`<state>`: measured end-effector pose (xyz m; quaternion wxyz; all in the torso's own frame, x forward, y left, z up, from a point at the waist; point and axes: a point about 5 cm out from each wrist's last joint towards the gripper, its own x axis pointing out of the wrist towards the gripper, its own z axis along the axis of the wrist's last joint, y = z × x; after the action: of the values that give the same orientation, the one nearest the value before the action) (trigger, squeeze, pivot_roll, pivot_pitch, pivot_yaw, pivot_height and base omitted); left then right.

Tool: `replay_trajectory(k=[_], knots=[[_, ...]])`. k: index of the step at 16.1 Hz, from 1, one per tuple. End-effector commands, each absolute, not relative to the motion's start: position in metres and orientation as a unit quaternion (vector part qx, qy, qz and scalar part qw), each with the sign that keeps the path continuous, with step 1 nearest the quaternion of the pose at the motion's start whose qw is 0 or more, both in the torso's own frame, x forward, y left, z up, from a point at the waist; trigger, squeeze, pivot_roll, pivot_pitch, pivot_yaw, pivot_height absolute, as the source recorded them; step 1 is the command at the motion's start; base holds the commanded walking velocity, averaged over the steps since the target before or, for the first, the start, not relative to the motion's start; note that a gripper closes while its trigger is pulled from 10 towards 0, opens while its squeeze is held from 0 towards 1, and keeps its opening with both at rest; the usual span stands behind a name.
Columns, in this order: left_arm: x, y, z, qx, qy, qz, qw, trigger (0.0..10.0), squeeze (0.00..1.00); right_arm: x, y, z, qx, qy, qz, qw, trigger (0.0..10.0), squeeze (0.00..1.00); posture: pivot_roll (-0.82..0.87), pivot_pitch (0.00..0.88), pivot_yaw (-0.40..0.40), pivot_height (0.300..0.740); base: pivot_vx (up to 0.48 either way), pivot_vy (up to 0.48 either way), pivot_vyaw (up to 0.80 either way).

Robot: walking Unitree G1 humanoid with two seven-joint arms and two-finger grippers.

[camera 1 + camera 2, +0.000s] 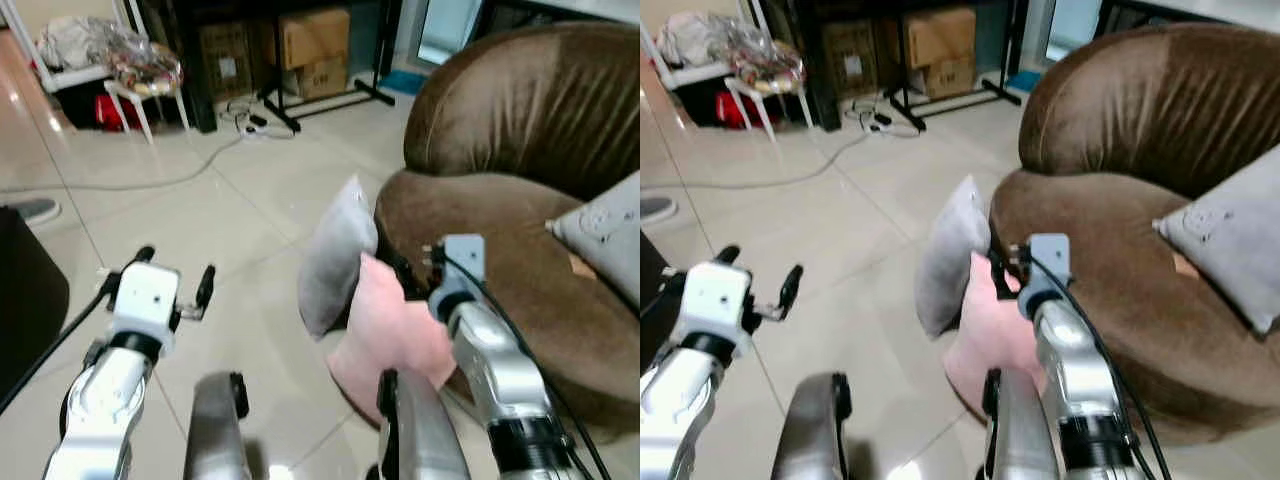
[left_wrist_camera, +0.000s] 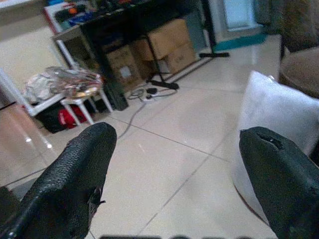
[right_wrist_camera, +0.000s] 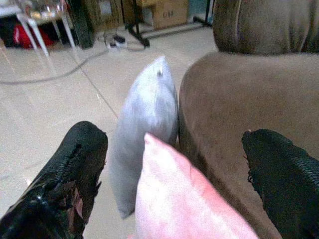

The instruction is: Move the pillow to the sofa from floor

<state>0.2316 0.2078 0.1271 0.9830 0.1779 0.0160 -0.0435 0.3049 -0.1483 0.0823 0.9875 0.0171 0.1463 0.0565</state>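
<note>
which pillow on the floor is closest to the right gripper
The pink pillow, right beneath the open right gripper. The grey pillow stands farther off, behind it against the sofa.

My 2 head eyes look forward and down at the sofa (image 1: 520, 260) at 1 o'clock. My left wrist camera faces the boxes (image 2: 164, 42) at 12 o'clock; my right one sits close above the pink pillow (image 3: 184, 199). All 4 share the grey pillow (image 3: 147, 124).
</note>
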Motion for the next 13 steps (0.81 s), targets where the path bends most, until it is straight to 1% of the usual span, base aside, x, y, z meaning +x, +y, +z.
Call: replay_trajectory(k=[1, 4, 5, 6, 7, 8, 9, 11, 13], knots=[[0.233, 0.206, 0.127, 0.188, 0.017, -0.06, 0.98, 10.0, 0.57, 0.308, -0.151, 0.081, 0.018, 0.148, 0.051, 0.987, 10.0, 1.0, 0.04, 0.0, -0.015, 0.455, 0.0, 0.0, 0.0], [0.229, 0.209, 0.124, 0.197, 0.028, -0.081, 0.977, 10.0, 0.56, 0.32, -0.152, 0.068, 0.012, 0.177, 0.05, 0.983, 10.0, 1.0, 0.04, 0.0, -0.01, 0.43, 0.0, 0.0, 0.0], [0.229, 0.208, 0.124, 0.201, 0.031, -0.091, 0.975, 10.0, 0.56, 0.324, -0.15, 0.063, 0.01, 0.189, 0.052, 0.981, 10.0, 0.94, 0.04, 0.0, -0.011, 0.43, 0.0, 0.0, 0.0], [0.228, 0.208, 0.124, 0.203, 0.033, -0.1, 0.973, 10.0, 0.56, 0.327, -0.15, 0.059, 0.005, 0.197, 0.049, 0.979, 10.0, 0.92, 0.05, 0.0, -0.016, 0.43, 0.0, 0.0, 0.0], [0.227, 0.208, 0.124, 0.205, 0.035, -0.107, 0.972, 10.0, 0.56, 0.33, -0.15, 0.057, 0.002, 0.199, 0.044, 0.979, 10.0, 0.92, 0.05, 0.0, -0.023, 0.43, 0.0, 0.0, 0.0], [0.223, 0.208, 0.125, 0.209, 0.038, -0.115, 0.971, 10.0, 0.56, 0.334, -0.151, 0.059, 0.016, 0.191, 0.039, 0.981, 10.0, 1.0, 0.07, 0.0, -0.041, 0.43, 0.0, 0.0, 0.0], [0.22, 0.209, 0.125, 0.211, 0.041, -0.119, 0.969, 10.0, 0.56, 0.338, -0.152, 0.059, 0.015, 0.192, 0.035, 0.981, 10.0, 1.0, 0.08, 0.0, -0.056, 0.43, 0.0, 0.0, 0.0], [0.216, 0.211, 0.127, 0.212, 0.044, -0.128, 0.968, 10.0, 0.57, 0.343, -0.156, 0.055, -0.022, 0.214, 0.022, 0.976, 10.0, 1.0, 0.09, 0.009, -0.067, 0.43, 0.0, 0.0, 0.0], [0.205, 0.209, 0.131, 0.205, 0.053, -0.158, 0.964, 10.0, 0.57, 0.345, -0.163, 0.051, -0.07, 0.232, 0.002, 0.97, 10.0, 1.0, 0.12, 0.05, -0.077, 0.43, 0.0, 0.0, 0.0]])
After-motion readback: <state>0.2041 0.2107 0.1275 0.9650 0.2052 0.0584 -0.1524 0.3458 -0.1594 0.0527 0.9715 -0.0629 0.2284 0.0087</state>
